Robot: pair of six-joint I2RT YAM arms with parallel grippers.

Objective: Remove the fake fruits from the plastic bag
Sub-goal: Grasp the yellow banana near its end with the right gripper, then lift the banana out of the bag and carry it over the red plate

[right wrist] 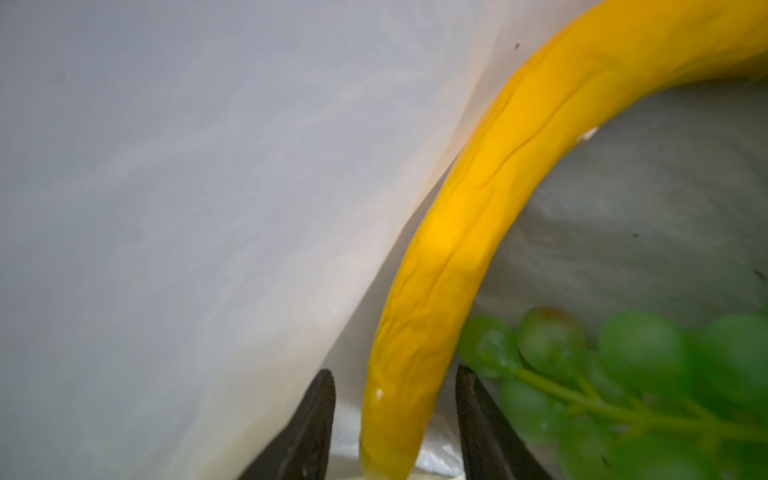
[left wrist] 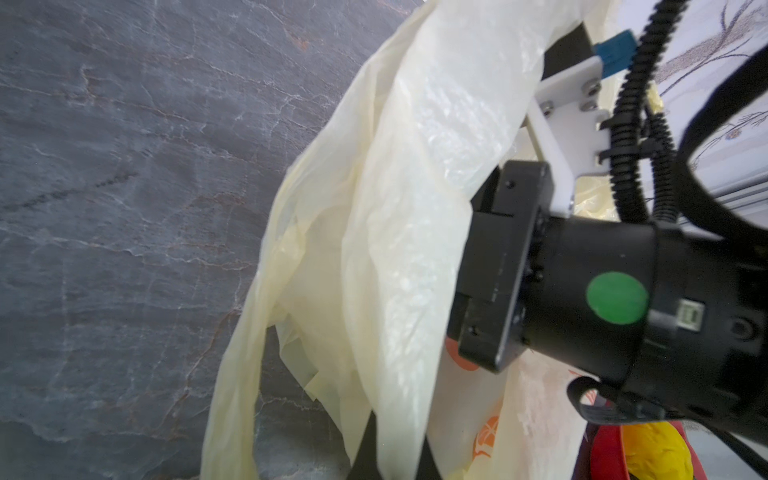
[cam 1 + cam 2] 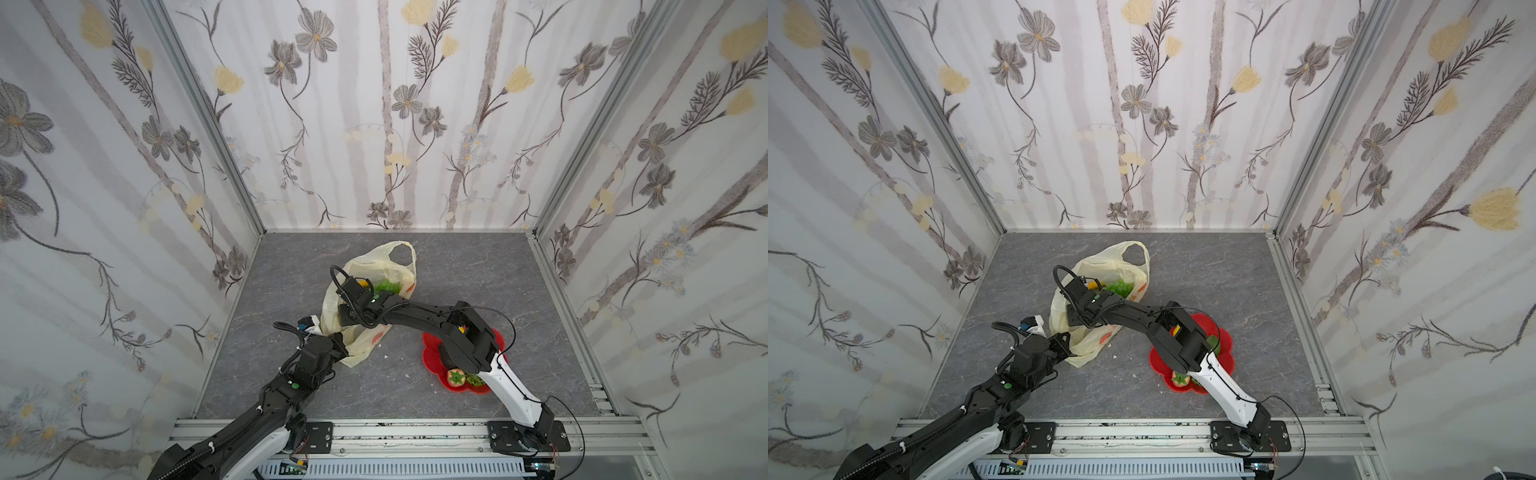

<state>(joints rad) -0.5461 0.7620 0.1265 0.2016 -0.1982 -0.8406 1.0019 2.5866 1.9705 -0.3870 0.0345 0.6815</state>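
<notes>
- The right pincer (image 1: 394, 374) reaches inside the plastic bag (image 3: 374, 266) with its jaws spread. The banana (image 1: 478, 216) lies between them, not yet squeezed, with a gap on each side.
- A bunch of grapes (image 1: 640, 353) sits just beside one jaw, and the bag's pale wall hangs close beside the other.
- The left pincer (image 3: 337, 340), pressed together on the bag's film, holds its near edge above the surface (image 3: 291, 257).
- The banana looks light, smooth and slightly soft, so it may slip. A grip across its narrow end, where the jaws stand, seems best.
- The film is thin and limp — it may snag in the jaws.
- Behind the right pincer, back along its arm, a strawberry (image 3: 456, 377) rests on a red plate (image 3: 430, 349).
</notes>
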